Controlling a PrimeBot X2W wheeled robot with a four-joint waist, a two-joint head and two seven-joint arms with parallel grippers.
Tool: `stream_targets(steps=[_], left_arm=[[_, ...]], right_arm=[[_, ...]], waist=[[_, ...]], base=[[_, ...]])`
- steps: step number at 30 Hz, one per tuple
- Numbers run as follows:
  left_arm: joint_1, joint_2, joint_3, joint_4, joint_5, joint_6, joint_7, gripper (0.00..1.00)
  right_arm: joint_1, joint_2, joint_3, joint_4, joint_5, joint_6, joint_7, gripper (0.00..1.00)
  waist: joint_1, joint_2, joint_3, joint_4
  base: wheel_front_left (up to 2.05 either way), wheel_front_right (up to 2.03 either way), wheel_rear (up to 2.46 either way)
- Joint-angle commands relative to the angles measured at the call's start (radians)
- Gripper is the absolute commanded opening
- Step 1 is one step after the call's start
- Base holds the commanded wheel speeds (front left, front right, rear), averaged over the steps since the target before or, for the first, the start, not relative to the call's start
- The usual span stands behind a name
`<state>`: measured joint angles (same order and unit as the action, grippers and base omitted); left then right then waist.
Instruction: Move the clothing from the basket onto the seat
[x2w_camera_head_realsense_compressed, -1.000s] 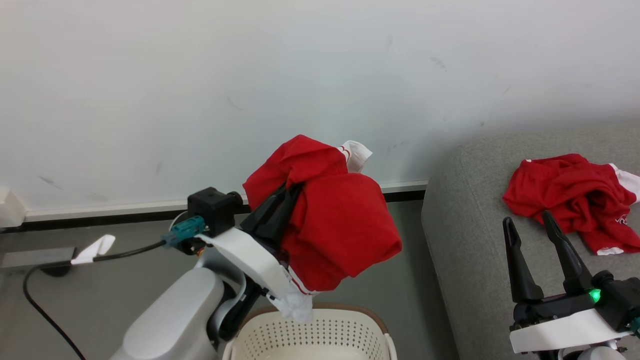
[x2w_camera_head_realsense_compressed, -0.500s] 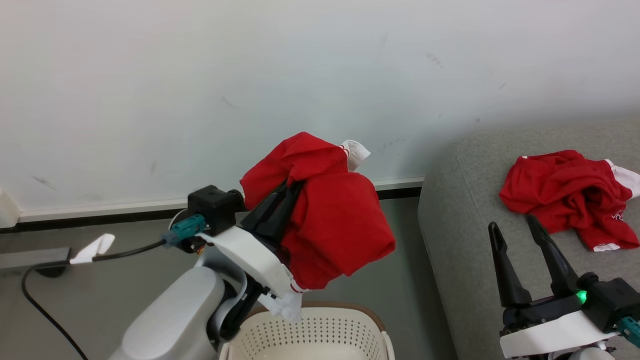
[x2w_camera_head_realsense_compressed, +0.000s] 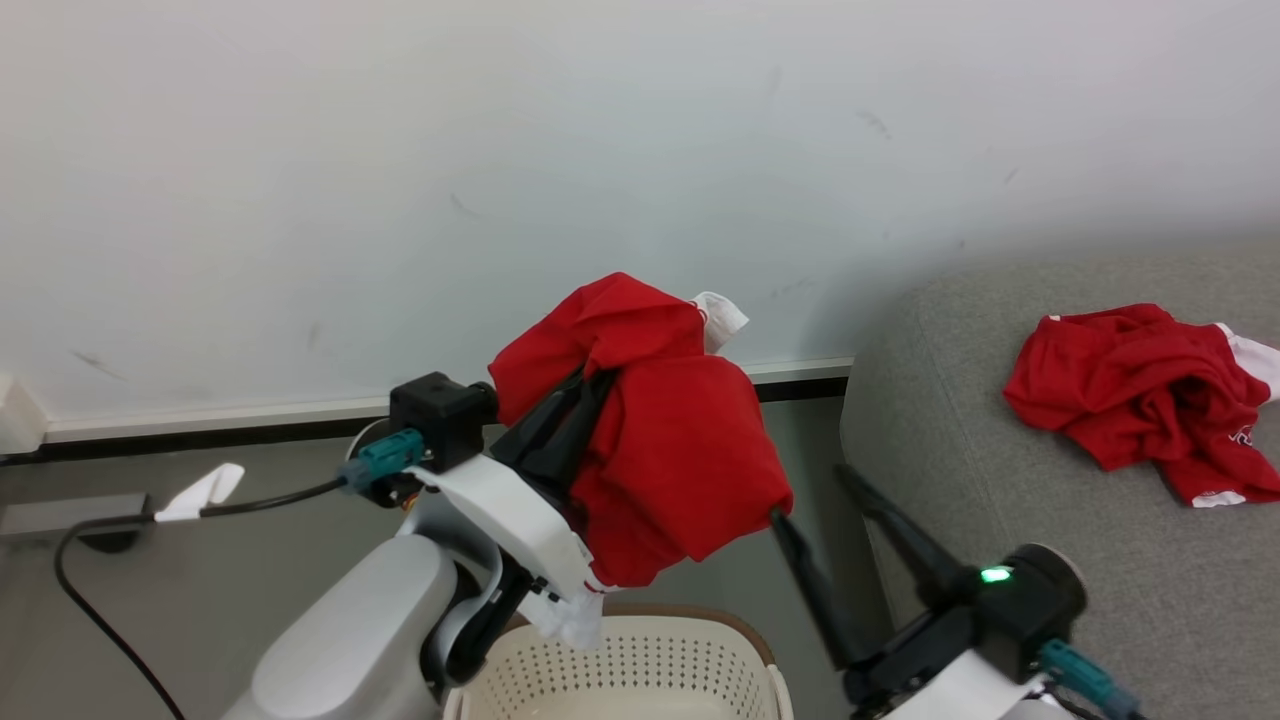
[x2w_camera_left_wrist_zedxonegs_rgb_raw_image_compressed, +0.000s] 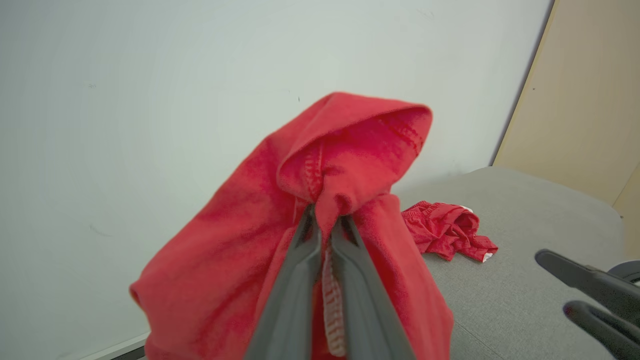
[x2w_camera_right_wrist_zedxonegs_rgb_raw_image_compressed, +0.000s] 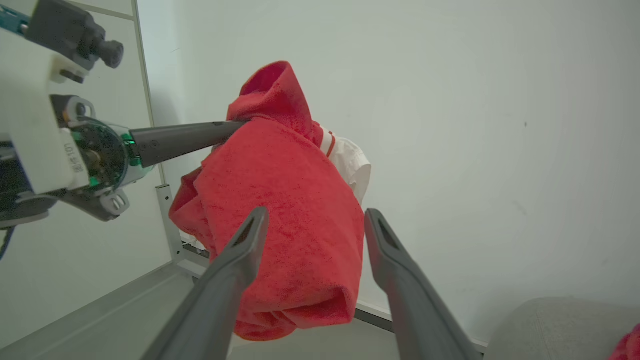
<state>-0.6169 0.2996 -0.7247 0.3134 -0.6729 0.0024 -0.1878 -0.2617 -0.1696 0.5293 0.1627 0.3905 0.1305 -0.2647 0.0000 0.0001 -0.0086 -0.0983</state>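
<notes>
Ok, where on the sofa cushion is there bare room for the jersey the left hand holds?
Bare grey seat runs from its rounded left edge to the lying jersey, and in front of it. Far right is crowded by that jersey. The open right hand stands between the held jersey and the seat.

A plain, home-like room: a grey fabric sofa seat against a scuffed white wall, a perforated laundry basket on the grey floor, red clothing on the cushion
</notes>
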Motion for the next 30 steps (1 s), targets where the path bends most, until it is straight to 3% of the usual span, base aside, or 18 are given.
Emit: stream_targets(steps=[1,5,11,30], left_arm=[[-0.013,0.000,-0.002,0.000,-0.002,0.001,0.000,0.00],[-0.021,-0.010,-0.011,-0.001,0.006,-0.002,0.000,0.00],[-0.035,-0.035,-0.035,-0.010,0.016,-0.008,0.002,0.00],[-0.022,-0.125,-0.141,-0.059,-0.001,-0.042,0.055,0.00]], right_arm=[[-0.022,0.001,0.024,0.012,0.014,0.001,0.001,1.00],[-0.066,0.009,0.130,0.071,0.034,0.001,0.001,1.00],[-0.133,0.042,0.195,0.194,0.054,0.001,0.001,1.00],[-0.286,0.086,0.205,0.496,0.030,0.001,0.001,1.00]], waist=[[0.0000,-0.0001,0.000,0.004],[0.0000,-0.0001,-0.002,0.019],[0.0000,-0.0001,-0.005,0.048],[0.0000,-0.0001,0.008,0.164]], base=[[0.00,0.00,0.00],[0.00,0.00,0.00],[0.00,0.00,0.00],[0.00,0.00,0.00]])
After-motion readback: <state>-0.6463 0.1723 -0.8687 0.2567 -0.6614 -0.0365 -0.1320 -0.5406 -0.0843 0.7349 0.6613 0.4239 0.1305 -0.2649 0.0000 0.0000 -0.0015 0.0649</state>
